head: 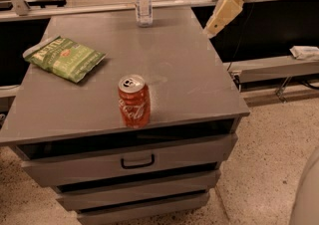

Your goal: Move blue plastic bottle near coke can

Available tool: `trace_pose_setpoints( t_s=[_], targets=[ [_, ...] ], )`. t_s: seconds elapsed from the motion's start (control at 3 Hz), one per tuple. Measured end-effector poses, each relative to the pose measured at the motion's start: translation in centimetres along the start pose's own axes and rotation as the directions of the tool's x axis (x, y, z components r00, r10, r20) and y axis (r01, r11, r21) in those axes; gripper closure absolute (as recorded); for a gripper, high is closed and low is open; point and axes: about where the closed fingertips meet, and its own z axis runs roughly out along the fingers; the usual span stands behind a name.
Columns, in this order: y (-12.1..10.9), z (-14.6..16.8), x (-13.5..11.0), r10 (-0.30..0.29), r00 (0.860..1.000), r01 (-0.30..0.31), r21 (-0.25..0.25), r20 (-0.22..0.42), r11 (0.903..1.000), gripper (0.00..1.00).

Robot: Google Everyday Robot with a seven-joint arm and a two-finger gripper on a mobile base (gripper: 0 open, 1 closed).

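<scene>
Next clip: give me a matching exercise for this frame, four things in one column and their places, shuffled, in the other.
Things
1. blue plastic bottle
2. coke can
3. green chip bag
4. pincer

Places
a. upright near the front edge of the cabinet top
b. in the air beside the top's back right corner
c. upright at the back edge of the top
d. lying flat on the left side of the top

Pairs: 1-c, 2-a, 3-d, 4-b
</scene>
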Motion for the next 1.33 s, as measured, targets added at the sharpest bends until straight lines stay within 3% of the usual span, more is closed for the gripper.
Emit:
trace_pose_setpoints(
  t_s=[0.67, 1.0, 1.33],
  targets=[
    [-0.4, 0.3, -0.2, 0.009, 1.000, -0.009, 0.022, 0.014, 0.9997, 0.00],
    [-0.6, 2.3, 0.7, 0.091, 0.994, -0.094, 0.052, 0.059, 0.9942, 0.00],
    [-2.7, 5.7, 0.6, 0.181, 0.969, -0.201, 0.109, 0.168, 0.9735, 0.00]
  ],
)
